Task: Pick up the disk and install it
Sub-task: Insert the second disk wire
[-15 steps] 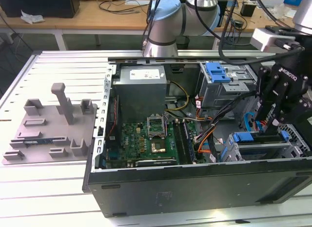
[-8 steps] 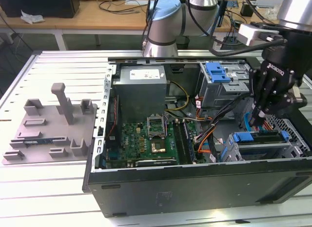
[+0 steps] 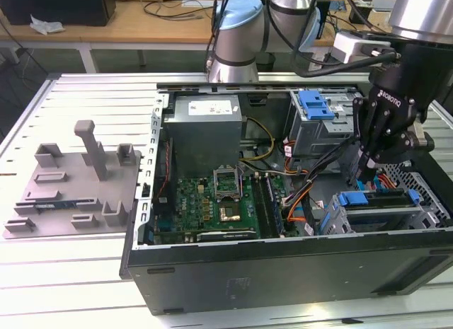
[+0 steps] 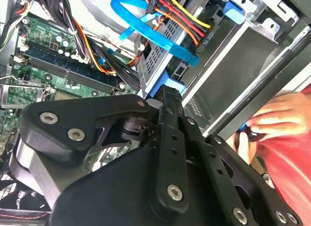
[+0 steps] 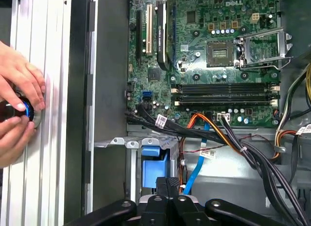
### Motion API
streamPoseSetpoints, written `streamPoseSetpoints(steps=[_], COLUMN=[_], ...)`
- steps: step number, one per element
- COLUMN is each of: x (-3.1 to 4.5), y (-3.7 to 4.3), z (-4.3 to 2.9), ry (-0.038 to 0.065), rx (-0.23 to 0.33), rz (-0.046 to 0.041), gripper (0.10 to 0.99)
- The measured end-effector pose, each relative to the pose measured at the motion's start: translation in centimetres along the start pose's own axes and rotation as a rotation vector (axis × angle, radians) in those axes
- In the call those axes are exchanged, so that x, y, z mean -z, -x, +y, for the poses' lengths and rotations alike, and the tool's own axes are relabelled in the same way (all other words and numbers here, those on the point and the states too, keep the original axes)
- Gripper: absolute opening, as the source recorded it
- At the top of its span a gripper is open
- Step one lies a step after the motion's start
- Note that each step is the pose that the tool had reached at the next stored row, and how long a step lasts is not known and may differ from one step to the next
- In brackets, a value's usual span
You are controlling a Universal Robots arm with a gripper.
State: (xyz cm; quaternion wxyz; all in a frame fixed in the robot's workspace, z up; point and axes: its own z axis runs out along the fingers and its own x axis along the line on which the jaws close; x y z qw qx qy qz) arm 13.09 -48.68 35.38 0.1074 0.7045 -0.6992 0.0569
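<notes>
Slatted metal table [image 3: 85, 272]; open computer case [image 3: 283, 272]; hand [image 3: 362, 175] above disk [image 3: 375, 199], cables [image 3: 318, 194] beside; grip shut, empty

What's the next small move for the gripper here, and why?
Probably a short, slow push on the blue bracket into the cage: the gripper sits right at the bracket, which seems to stand proud of the cage, though I can't be sure.

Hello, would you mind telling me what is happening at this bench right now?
A robot arm has its gripper lowered into an open computer case, just above the blue-framed disk sitting in the drive bay near the case's front corner, on the exterior view's right. In both wrist views the gripper is at the disk's blue bracket. A person's hands rest on a small lit knob on the table beside the case.
</notes>
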Motion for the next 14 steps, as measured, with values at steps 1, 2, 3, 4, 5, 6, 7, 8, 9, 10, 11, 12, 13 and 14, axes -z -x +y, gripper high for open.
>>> streamPoseSetpoints(steps=[1, 2, 3, 4, 5, 6, 7, 8, 9, 10, 11, 12, 13, 14], x=[0.01, 0.00, 0.00, 0.00, 0.00, 0.00, 0.00, 0.00, 0.00, 0.00, 0.00, 0.00, 0.00, 0.00], y=[0.00, 0.00, 0.00, 0.00, 0.00, 0.00, 0.00, 0.00, 0.00, 0.00, 0.00, 0.00, 0.00, 0.00], z=[0.00, 0.00, 0.00, 0.00, 0.00, 0.00, 0.00, 0.00, 0.00, 0.00, 0.00, 0.00, 0.00, 0.00], ry=[0.000, 0.000, 0.000, 0.000, 0.000, 0.000, 0.000, 0.000, 0.000, 0.000, 0.000, 0.000, 0.000, 0.000], rx=[0.000, 0.000, 0.000, 0.000, 0.000, 0.000, 0.000, 0.000, 0.000, 0.000, 0.000, 0.000, 0.000, 0.000], rz=[0.0001, 0.0001, 0.0001, 0.0001, 0.0000, 0.0001, 0.0001, 0.0001, 0.0001, 0.0001, 0.0001, 0.0001, 0.0001, 0.0001], gripper=[0.106, 0.106, 0.106, 0.106, 0.106, 0.106, 0.106, 0.106, 0.106, 0.106, 0.106, 0.106, 0.106, 0.106])
